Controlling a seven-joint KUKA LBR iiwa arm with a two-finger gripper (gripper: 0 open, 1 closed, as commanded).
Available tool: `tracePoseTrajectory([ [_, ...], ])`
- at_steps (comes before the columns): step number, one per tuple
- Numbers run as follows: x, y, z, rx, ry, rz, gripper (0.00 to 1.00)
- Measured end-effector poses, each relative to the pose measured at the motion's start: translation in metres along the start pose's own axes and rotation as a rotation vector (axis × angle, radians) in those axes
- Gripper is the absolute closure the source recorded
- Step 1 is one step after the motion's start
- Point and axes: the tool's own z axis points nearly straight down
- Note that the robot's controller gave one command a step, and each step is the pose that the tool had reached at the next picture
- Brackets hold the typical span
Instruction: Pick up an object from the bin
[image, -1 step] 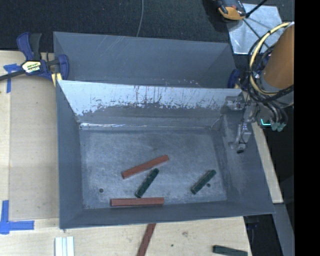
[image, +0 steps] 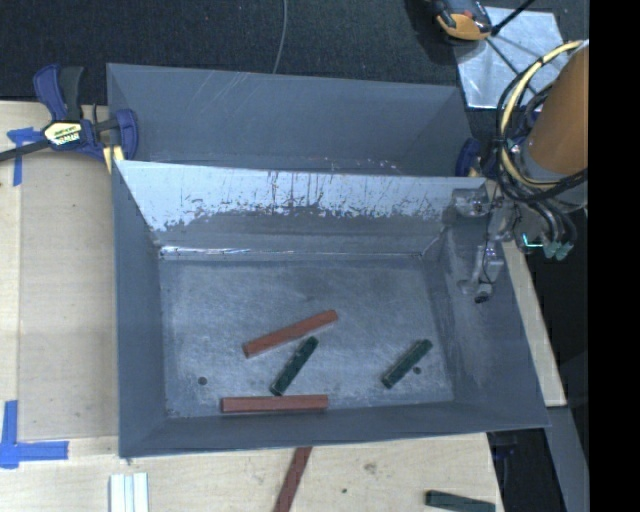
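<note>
The grey metal bin (image: 140, 300) sits with its floor nearly bare, and the pick has not begun. The arm (image: 560, 110) reaches in from the right, its jaws hanging over the bin's right slope near the far right corner; whether they are open or closed cannot be told, and no item is seen in them. All four candidates lie on the floor, well apart from the jaws. One reddish-brown bar (image: 290, 334) slants across the middle, and a second reddish-brown bar (image: 274, 404) lies along the near wall. A dark green stick (image: 294, 365) rests between them, while another dark green stick (image: 407, 363), at near right, lies closest to the jaws. A small dark speck (image: 203, 380) sits at left. Approach, grip and lift all remain.
</note>
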Motion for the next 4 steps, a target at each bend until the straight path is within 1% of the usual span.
tracePoseTrajectory([
  [1, 0.016, 0.001, 0.042, 0.001, -0.003, -0.085, 0.0],
  [2, 0.051, 0.002, 0.108, 0.001, -0.002, -0.144, 0.0],
  [3, 0.071, -0.004, 0.171, 0.0, 0.001, -0.073, 1.0],
  [4, 0.071, -0.003, 0.171, 0.0, 0.001, -0.073, 1.0],
])
